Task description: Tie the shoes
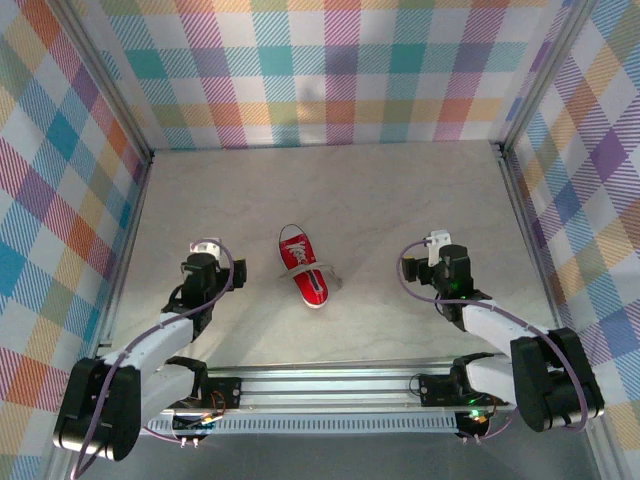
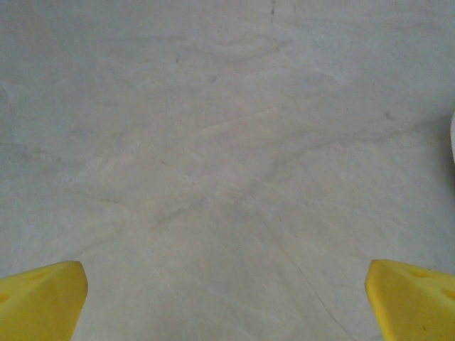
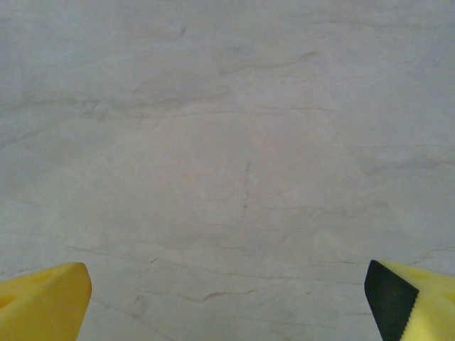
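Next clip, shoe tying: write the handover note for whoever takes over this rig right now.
Left gripper: open, empty, over bare table, left of the red sneaker.
Right gripper: open, empty, right of it.
Sneaker: on the table between the arms, untouched; laces lie loose across and beside it.
Done: no bow visible.
Left: grasp both lace ends, tie.

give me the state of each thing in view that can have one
red sneaker, lying on the table between the two arms, not held
laces, loose, trailing onto the table beside the sneaker, no bow that I can make out
left hand, open, empty, over bare table
right hand, open, empty, over bare table
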Motion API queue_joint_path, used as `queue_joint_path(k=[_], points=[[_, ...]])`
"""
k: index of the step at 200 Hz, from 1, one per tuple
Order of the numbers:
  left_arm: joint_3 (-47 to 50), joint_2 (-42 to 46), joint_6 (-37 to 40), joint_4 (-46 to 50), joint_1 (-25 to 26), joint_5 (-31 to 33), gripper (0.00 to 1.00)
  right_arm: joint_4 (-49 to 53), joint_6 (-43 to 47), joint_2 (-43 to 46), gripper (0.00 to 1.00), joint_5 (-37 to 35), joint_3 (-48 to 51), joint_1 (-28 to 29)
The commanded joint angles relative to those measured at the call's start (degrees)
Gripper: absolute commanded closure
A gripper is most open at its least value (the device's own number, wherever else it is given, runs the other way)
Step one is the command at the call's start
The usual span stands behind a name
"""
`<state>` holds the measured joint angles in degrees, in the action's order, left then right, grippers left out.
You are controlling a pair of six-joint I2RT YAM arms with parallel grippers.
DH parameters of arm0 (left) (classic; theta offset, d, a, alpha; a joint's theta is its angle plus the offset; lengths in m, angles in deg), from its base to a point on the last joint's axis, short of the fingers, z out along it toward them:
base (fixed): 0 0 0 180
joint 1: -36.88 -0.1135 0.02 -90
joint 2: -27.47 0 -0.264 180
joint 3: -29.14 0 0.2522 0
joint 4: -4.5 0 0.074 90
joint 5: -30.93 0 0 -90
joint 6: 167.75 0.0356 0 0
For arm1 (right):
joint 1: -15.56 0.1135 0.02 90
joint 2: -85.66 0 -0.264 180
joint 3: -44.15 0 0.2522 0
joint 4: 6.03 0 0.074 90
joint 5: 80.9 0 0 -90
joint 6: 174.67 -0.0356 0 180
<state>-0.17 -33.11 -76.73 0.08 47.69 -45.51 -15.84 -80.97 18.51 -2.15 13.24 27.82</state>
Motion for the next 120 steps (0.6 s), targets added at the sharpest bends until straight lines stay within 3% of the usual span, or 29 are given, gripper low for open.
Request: queue_joint_path(k=[1, 57, 65, 87, 115, 120], points=[[1.9, -4.8, 3.6, -20.1, -1.9, -0.1, 0.00, -11.8, 1.1, -2.3, 0.01, 1.8, -0.5, -1.2], [-3.3, -24.1, 5.6, -34.8, -2.5, -6.1, 0.00, -26.3, 4.6, -14.8, 0.01, 5.9, -2.5, -3.6], [-3.9, -26.3, 5.6, -36.0, -2.7, -5.9, 0.00, -24.0, 4.0, -14.6, 0.01, 6.3, -3.4, -4.0], [-4.7, -30.1, 5.1, -37.8, -3.5, -6.9, 0.00, -25.3, 2.4, -15.0, 0.01, 8.4, -2.9, -6.5], [-7.5, -29.6, 3.1, -31.6, -5.8, -9.9, 0.00, -29.9, -1.7, -21.7, 0.01, 13.6, -4.2, -10.3], [-7.6, -29.8, 3.0, -31.5, -5.9, -9.8, 0.00, -26.2, -2.3, -20.8, 0.01, 13.9, -5.1, -10.9]])
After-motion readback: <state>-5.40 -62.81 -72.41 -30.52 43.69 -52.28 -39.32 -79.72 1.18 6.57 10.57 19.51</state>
